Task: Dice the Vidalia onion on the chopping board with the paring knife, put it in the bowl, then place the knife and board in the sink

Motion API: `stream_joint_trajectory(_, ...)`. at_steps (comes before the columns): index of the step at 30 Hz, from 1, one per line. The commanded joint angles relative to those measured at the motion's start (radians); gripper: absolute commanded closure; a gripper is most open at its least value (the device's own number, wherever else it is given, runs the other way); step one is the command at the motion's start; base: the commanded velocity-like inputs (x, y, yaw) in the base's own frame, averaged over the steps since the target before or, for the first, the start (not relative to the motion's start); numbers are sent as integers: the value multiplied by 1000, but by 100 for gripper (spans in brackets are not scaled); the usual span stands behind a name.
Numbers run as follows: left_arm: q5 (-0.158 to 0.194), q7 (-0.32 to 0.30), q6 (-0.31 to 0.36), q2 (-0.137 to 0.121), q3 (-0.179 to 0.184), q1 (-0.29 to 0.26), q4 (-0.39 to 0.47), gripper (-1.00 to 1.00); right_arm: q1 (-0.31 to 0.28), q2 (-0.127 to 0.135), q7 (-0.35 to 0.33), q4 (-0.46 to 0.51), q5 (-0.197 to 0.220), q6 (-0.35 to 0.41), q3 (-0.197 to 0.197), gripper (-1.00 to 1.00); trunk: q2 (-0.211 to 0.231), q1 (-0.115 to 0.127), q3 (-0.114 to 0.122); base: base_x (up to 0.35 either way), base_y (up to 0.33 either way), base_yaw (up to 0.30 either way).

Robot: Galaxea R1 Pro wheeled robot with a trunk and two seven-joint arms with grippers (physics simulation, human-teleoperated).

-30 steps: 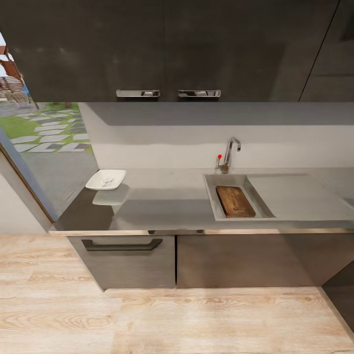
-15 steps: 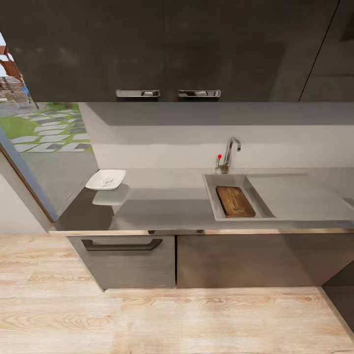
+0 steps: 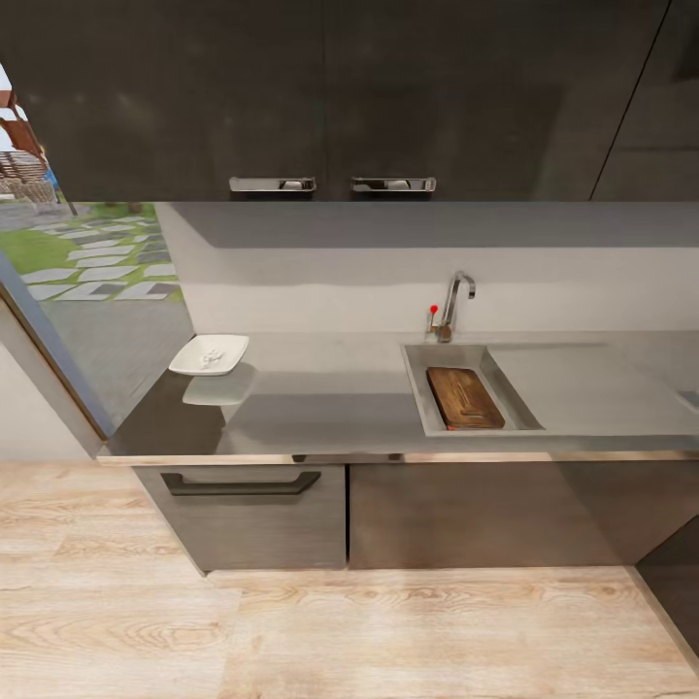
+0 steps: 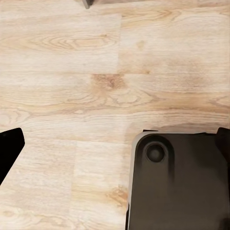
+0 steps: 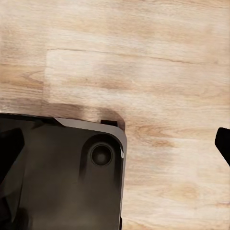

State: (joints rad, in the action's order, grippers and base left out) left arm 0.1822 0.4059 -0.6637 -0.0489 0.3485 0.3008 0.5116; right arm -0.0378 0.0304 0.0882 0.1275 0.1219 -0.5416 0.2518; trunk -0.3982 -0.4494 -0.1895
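Note:
The chopping board lies flat inside the sink, under the chrome tap. At the countertop's far left end stands the white square bowl, holding small pale bits, the diced onion. Only a red bit of what is likely the paring knife shows, at the board's near left corner. In the left wrist view my left gripper hangs open over the wooden floor, its fingertips wide apart. My right gripper is open too, one fingertip at the frame's edge, above the floor.
Dark wall cabinets hang over the counter, with a drawer and a cupboard door below it. A glass door is at the left. Light wood floor lies between me and the counter. My dark base shows below both wrists.

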Motion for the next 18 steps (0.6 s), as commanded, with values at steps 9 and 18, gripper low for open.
stream_joint_trajectory(9,10,5,-2,-2,8,0,2,-100,-1,0,2,0,10,-3,9,-100,-2,-1,-2,0,0,0)
stream_joint_trajectory(18,10,5,-2,-2,9,0,2,-100,-1,0,3,0,10,-3,9,-100,-2,-1,-2,0,0,0)
